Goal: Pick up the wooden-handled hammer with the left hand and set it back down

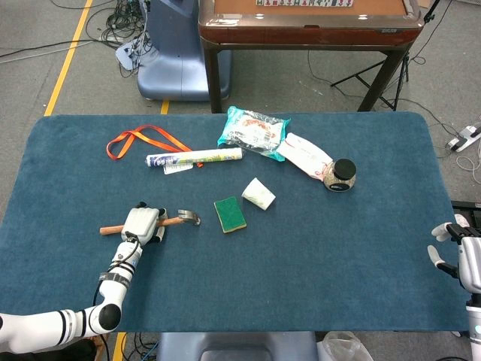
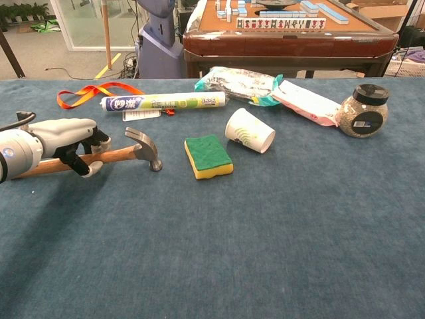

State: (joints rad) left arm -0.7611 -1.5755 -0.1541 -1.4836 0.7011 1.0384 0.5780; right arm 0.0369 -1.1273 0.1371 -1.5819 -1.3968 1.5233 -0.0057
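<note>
The wooden-handled hammer (image 1: 174,221) (image 2: 118,155) lies at the table's left front, its steel head pointing right toward the sponge. My left hand (image 1: 141,223) (image 2: 61,135) sits over the middle of the handle, with its fingers curled around the wood. The handle's butt end sticks out to the left of the hand. The hammer head's tip looks to be touching the blue cloth. My right hand (image 1: 457,254) hangs at the table's far right edge with fingers apart and nothing in it; only the head view shows it.
A green and yellow sponge (image 1: 229,214) (image 2: 208,156) lies just right of the hammer head, and a tipped paper cup (image 1: 258,193) beyond it. A roll of cling film, an orange lanyard (image 1: 139,141), a snack bag (image 1: 253,131), a wipes pack (image 1: 304,154) and a jar (image 1: 342,174) line the back.
</note>
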